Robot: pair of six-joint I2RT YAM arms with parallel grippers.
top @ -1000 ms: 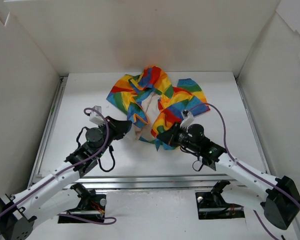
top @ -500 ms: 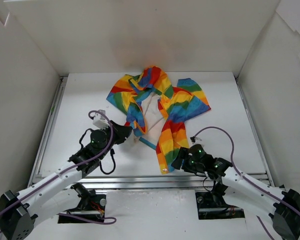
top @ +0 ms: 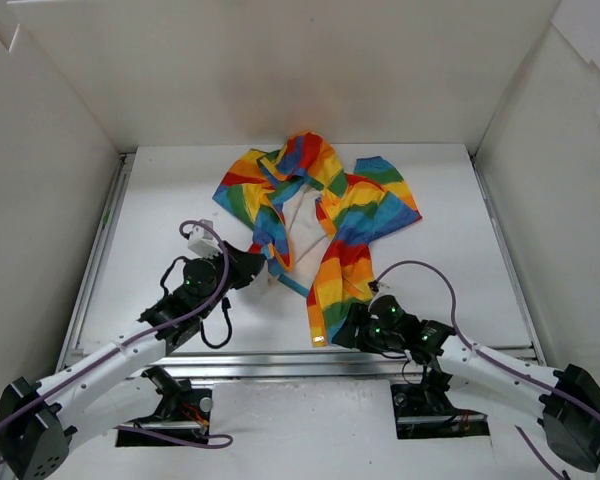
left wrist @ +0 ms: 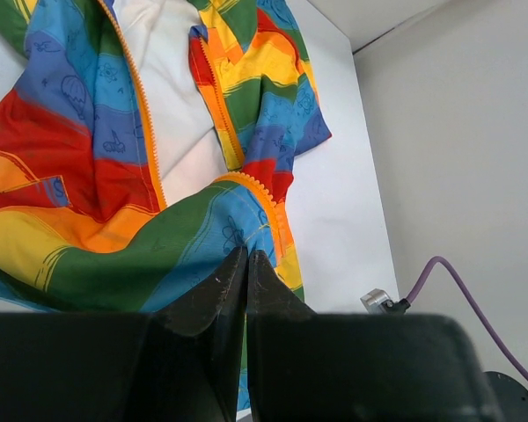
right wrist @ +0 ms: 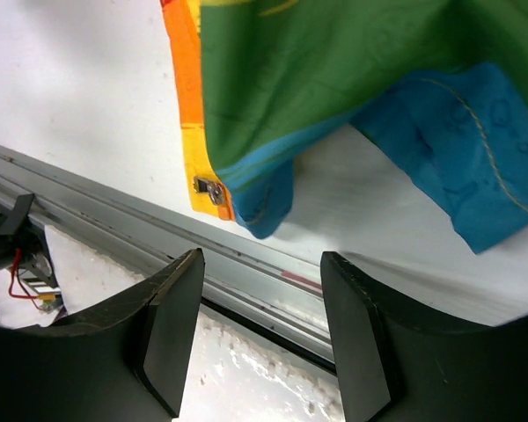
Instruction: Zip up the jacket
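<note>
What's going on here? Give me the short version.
Two robot arms are working on a rainbow jacket lying unzipped on the white table, its white lining showing. The left tool is shut at the lower edge of one front panel; whether it pinches fabric is unclear. The right tool is open, holding nothing, just off the other panel's bottom corner, where the metal zipper end sits. Zipping hasn't started.

The top camera looks down from above and behind the arms (top: 110, 355) onto the whole table (top: 160, 200) and jacket (top: 345, 225). The left wrist camera views the jacket's open front from close range; the right wrist camera views its near hem, both also seen from above.
</note>
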